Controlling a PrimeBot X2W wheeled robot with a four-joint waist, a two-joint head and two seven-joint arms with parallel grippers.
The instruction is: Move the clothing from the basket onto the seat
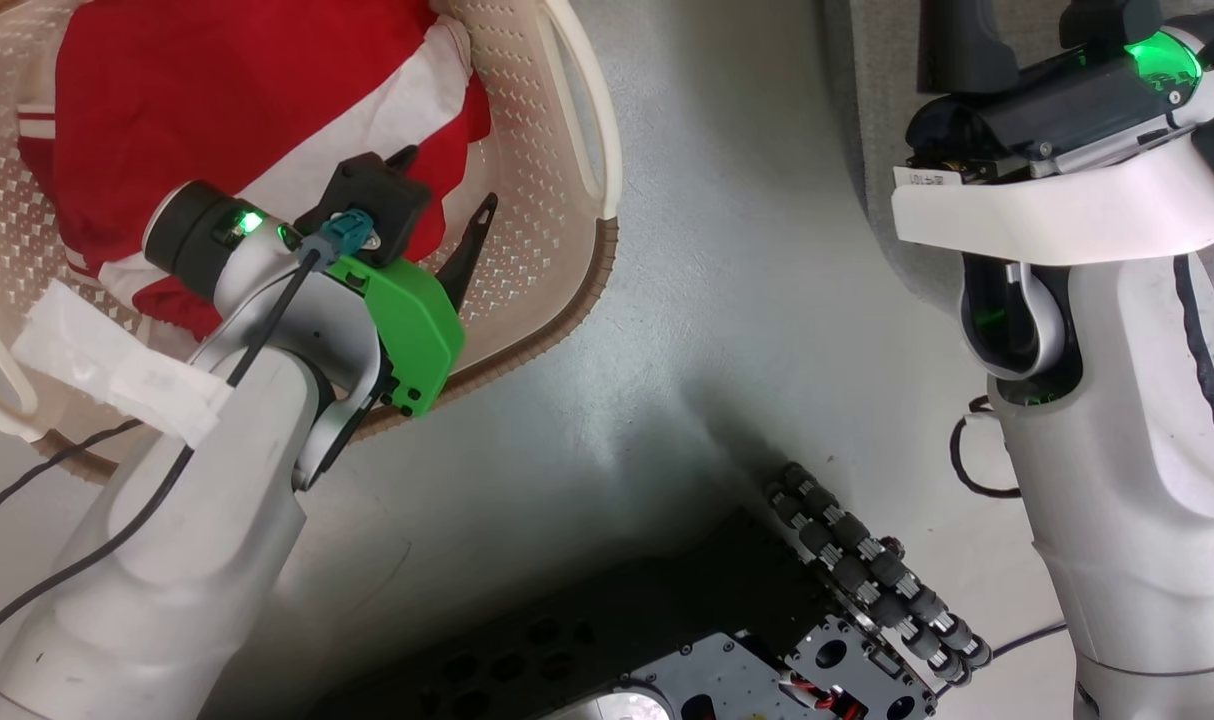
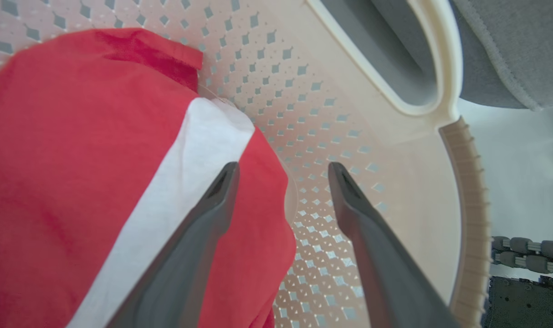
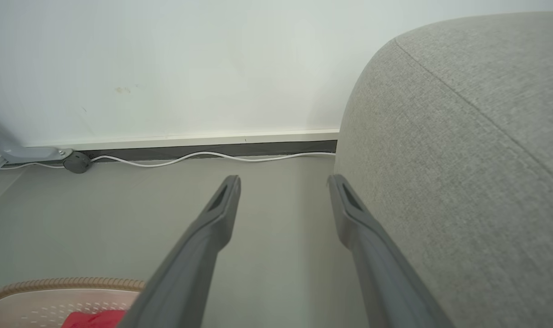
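Note:
The basket stands on the floor at the upper left of the head view. In it lies the clothing, a red garment with a white stripe. My left gripper reaches down inside the basket with its jaws open. In the left wrist view one finger is over the clothing's edge and the other over the bare perforated bottom of the basket; nothing is gripped. My right gripper is open and empty, held above the floor beside the grey seat.
My own dark base with its roller wheel sits at the bottom centre. A white cable runs along the wall's skirting. The seat's corner lies just past the basket's handle. Grey floor separates basket and seat.

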